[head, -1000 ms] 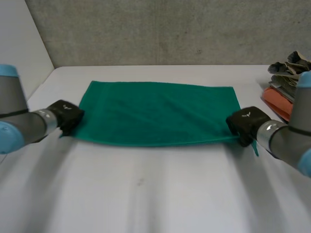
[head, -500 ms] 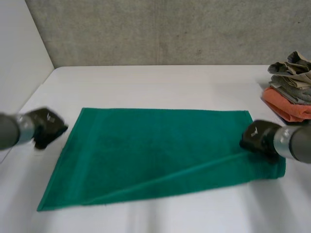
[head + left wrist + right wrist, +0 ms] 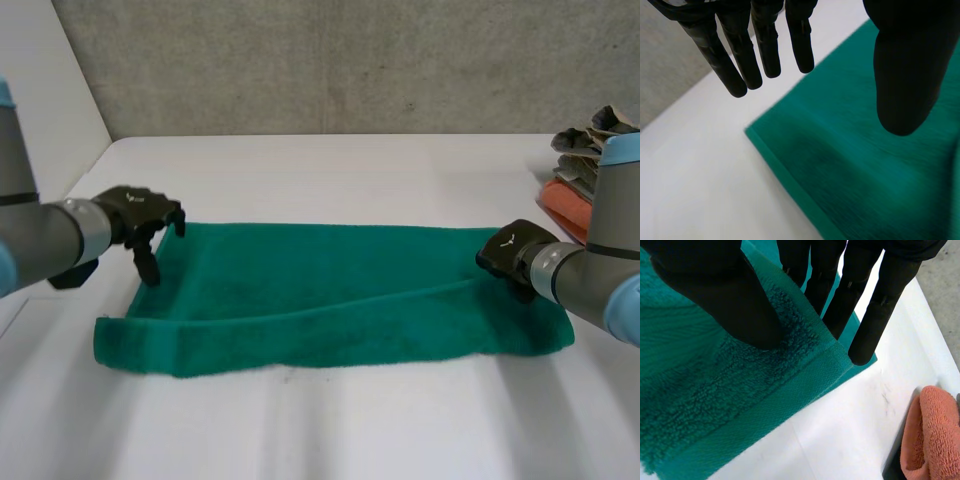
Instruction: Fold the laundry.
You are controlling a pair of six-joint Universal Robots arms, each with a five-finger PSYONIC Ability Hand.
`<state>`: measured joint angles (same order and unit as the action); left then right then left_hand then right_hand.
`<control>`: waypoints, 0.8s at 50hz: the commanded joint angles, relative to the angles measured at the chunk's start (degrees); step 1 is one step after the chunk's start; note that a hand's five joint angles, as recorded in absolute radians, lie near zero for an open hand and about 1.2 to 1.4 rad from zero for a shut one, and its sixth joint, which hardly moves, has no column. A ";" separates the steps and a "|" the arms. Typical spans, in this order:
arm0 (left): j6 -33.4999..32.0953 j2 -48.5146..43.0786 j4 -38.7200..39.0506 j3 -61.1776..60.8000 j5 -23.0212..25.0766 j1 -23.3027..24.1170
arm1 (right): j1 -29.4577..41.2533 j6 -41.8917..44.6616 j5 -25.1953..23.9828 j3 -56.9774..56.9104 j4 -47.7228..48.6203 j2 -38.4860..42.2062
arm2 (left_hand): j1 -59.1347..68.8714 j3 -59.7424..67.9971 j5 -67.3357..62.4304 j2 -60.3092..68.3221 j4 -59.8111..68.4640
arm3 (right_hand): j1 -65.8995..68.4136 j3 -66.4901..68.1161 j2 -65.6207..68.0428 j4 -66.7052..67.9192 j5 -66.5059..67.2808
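Observation:
A green towel (image 3: 330, 300) lies partly doubled on the white table (image 3: 330, 430), its folded edge toward me. My left hand (image 3: 140, 215) hovers open just above the towel's far left corner, fingers (image 3: 765, 45) spread and straight, holding nothing; the towel corner (image 3: 805, 165) lies under them. My right hand (image 3: 510, 250) sits at the far right corner. There its thumb (image 3: 725, 295) presses onto the top layer of the towel (image 3: 715, 405) and its fingers (image 3: 865, 300) reach over the edge, pinching the cloth.
An orange cloth (image 3: 585, 215) lies at the table's right edge with a pile of grey-beige cloths (image 3: 600, 150) on it. The orange cloth (image 3: 935, 440) is close beside my right hand. A grey wall (image 3: 330, 60) stands behind the table.
Both hands carried one towel edge partway over toward the far edge, doubling part of the cloth. The left hand then opened and let go of its corner; the right keeps its pinch.

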<state>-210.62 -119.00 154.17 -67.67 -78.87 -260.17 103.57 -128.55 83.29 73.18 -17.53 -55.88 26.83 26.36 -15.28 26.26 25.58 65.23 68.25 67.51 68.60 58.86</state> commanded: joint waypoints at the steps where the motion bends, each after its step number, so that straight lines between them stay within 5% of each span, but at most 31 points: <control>1: -4.26 3.16 -1.85 -9.67 -0.41 -2.80 | -0.65 -1.70 -2.08 4.51 2.59 -3.18 | 0.37 0.84 -1.92 0.94 1.62 | 14.77 11.75 12.49 11.40 11.14; 15: -10.07 4.39 -2.21 -16.18 -4.72 -3.68 | -1.53 -1.62 -2.96 9.26 4.52 -6.17 | 7.93 8.39 -9.47 8.49 9.18 | 14.77 11.75 12.49 11.40 11.14; 20: -11.47 1.50 -1.77 -15.57 -5.95 -3.42 | -1.53 -1.70 -2.96 9.61 4.52 -6.26 | 28.91 29.38 -30.46 29.48 30.16 | 14.77 11.75 12.49 11.40 11.14; 22: -12.79 -0.70 -1.42 -14.43 -6.48 -3.06 | -1.62 -1.61 -2.96 9.70 4.52 -5.99 | 51.26 51.72 -52.80 51.82 52.51 | 14.77 11.75 12.49 11.40 11.14; 29: -14.73 -6.86 2.44 -0.30 -7.27 -0.52 | -1.36 -1.61 -3.23 6.72 8.82 -4.50 | 53.17 53.64 -54.72 53.74 54.42 | 14.77 11.75 12.49 11.40 11.14; 34: -8.94 -7.21 10.34 17.54 -7.18 0.89 | -0.74 -5.28 -1.74 -3.37 22.49 -4.50 | 53.17 53.64 -54.72 53.74 54.42 | 14.77 11.75 12.49 11.40 11.14; 40: 7.23 -5.28 32.04 32.94 -9.28 0.89 | -0.83 -18.99 2.57 -10.77 44.74 -6.86 | 53.17 53.64 -54.72 53.74 54.42 | 14.77 11.75 12.49 11.40 11.14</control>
<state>-216.70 -126.20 168.84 -47.70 -86.32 -259.43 102.70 -136.16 82.14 69.60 7.73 -60.67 66.95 68.00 -56.71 68.45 68.39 65.23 68.26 67.51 68.61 58.87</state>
